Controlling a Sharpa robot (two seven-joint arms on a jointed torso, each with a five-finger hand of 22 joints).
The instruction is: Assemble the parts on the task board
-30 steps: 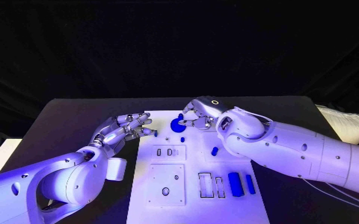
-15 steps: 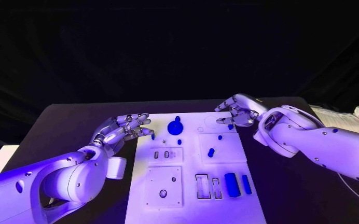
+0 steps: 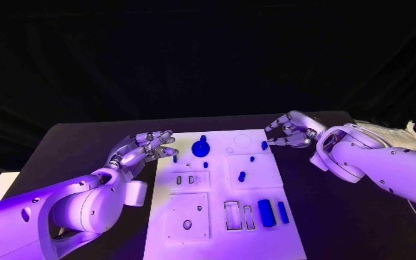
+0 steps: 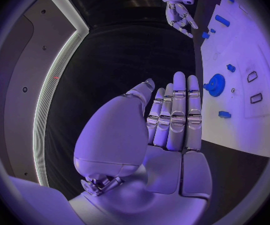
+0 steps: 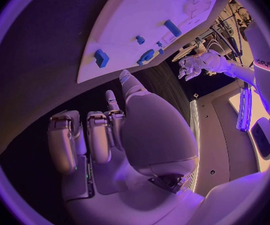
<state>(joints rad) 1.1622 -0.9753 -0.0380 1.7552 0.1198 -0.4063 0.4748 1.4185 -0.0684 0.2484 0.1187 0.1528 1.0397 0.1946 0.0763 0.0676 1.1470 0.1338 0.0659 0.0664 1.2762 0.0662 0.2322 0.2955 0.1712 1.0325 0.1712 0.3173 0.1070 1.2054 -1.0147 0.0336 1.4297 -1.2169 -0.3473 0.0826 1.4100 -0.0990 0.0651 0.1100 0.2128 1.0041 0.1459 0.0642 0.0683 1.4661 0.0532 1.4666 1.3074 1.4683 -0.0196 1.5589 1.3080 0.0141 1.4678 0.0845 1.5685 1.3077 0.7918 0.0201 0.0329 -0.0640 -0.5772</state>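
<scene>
The white task board [image 3: 217, 194] lies mid-table. A round blue part [image 3: 201, 147] with a short stem sits near its far left corner, and small blue pieces [image 3: 252, 159] dot its far half. Two blue bars [image 3: 267, 213] lie near its front right. My left hand [image 3: 147, 146] hovers at the board's far left edge, fingers straight and apart from the round part [image 4: 215, 84], holding nothing [image 4: 172, 120]. My right hand [image 3: 290, 130] is off the board's far right edge, beside a small blue piece [image 3: 264, 145]. Its fingers [image 5: 66, 140] curl in on nothing.
Several empty slots and recessed plates [image 3: 189, 216] mark the board's near half. Black table [image 3: 78, 145] surrounds the board on every side. My right forearm [image 3: 373, 164] lies over the table to the board's right.
My right hand has moved away rightward from the round blue part, off the board's far right edge. The part stays on the board. My left hand has held still.
</scene>
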